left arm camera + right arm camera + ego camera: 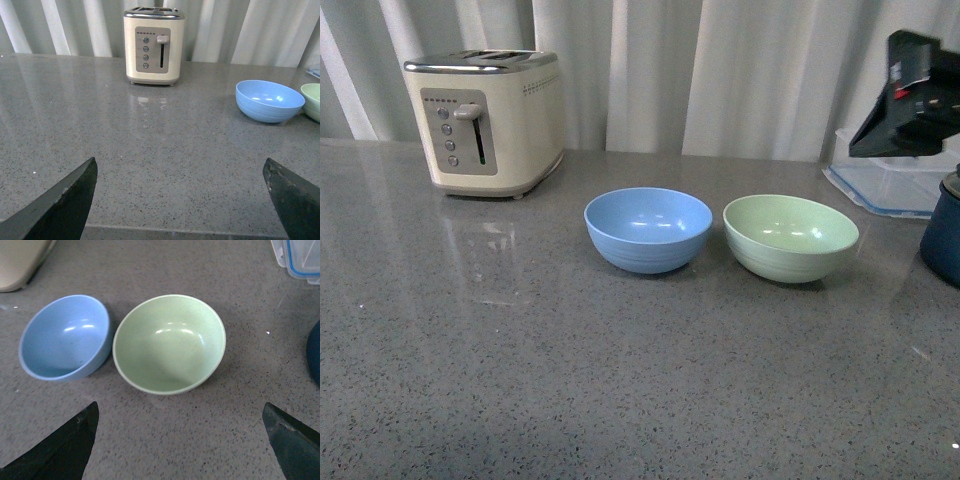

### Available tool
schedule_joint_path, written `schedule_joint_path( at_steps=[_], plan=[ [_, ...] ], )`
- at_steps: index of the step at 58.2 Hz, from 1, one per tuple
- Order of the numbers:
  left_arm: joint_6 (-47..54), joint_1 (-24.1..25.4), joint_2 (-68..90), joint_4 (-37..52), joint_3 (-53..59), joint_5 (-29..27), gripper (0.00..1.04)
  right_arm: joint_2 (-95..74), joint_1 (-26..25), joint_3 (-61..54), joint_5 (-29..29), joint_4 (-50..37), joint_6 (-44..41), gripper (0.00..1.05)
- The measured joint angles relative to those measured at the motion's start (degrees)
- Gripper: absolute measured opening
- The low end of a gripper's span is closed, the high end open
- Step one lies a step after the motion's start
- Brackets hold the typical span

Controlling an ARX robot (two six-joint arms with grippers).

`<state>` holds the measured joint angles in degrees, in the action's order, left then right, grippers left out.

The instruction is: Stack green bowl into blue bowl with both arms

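while the pale mint-green round matte bowl (169, 342) is sitting on the grey desk (620, 380) right of the light sky-blue round matte bowl (65, 337), right fingers (65, 447) are hovering above it, spread wide; left fingers (62, 210), also spread, are hanging farther off.

Two bowls stand on the one desk (570, 380), both to the right of the toaster (485, 120): one blue bowl (648, 228) and one green bowl (790, 236). There is one toaster, one clear lidded container (890, 180) and one dark navy pot (945, 235), these last two farther right of the toaster.
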<state>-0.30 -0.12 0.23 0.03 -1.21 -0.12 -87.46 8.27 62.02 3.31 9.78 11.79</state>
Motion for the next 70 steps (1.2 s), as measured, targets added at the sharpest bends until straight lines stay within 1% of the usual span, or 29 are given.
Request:
schedule_joint_path(
  at_steps=[5, 9, 13, 31, 45, 52, 54, 56, 57, 59, 60, 70],
  plan=[
    [0.00, 0.00, 0.00, 0.00, 0.00, 0.00, 0.98, -6.01, -0.15, 5.01, -2.05, 2.03, 0.92, 0.95],
    [0.00, 0.00, 0.00, 0.00, 0.00, 0.00, 0.98, -11.17, -0.33, 9.60, -5.51, 3.65, 1.33, 0.95],
    [0.00, 0.00, 0.00, 0.00, 0.00, 0.00, 0.98, -14.99, -0.63, 13.14, -7.37, 4.96, 1.79, 0.95],
    [0.02, 0.00, 0.00, 0.00, 0.00, 0.00, 0.98, -25.70, -1.88, 22.47, -9.55, 8.37, 4.57, 0.95],
    [0.02, 0.00, 0.00, 0.00, 0.00, 0.00, 0.98, -30.36, -2.19, 25.49, -10.58, 9.22, 5.49, 0.94],
    [0.00, 0.00, 0.00, 0.00, 0.00, 0.00, 0.98, -32.20, -2.23, 26.58, -10.75, 9.27, 5.57, 0.77],
    [0.00, 0.00, -0.02, 0.00, 0.00, 0.00, 0.98, -32.87, -2.25, 27.15, -10.80, 9.42, 5.57, 0.69],
    [0.00, 0.00, -0.02, 0.00, 0.00, 0.00, 0.98, -33.05, -2.27, 27.34, -10.75, 9.51, 5.57, 0.65],
    [0.00, 0.00, 0.00, 0.00, 0.00, 0.00, 0.98, -33.16, -2.27, 27.50, -10.73, 9.60, 5.60, 0.61],
    [0.00, 0.00, 0.00, 0.00, 0.00, 0.00, 0.98, -33.18, -2.27, 27.50, -10.73, 9.62, 5.62, 0.58],
    [0.00, 0.00, 0.00, 0.00, 0.00, 0.00, 0.98, -33.18, -2.27, 27.50, -10.73, 9.62, 5.62, 0.54],
    [0.00, 0.00, 0.00, 0.00, 0.00, 0.00, 0.98, -33.20, -2.40, 27.52, -10.93, 9.77, 5.62, 0.31]
  ],
)
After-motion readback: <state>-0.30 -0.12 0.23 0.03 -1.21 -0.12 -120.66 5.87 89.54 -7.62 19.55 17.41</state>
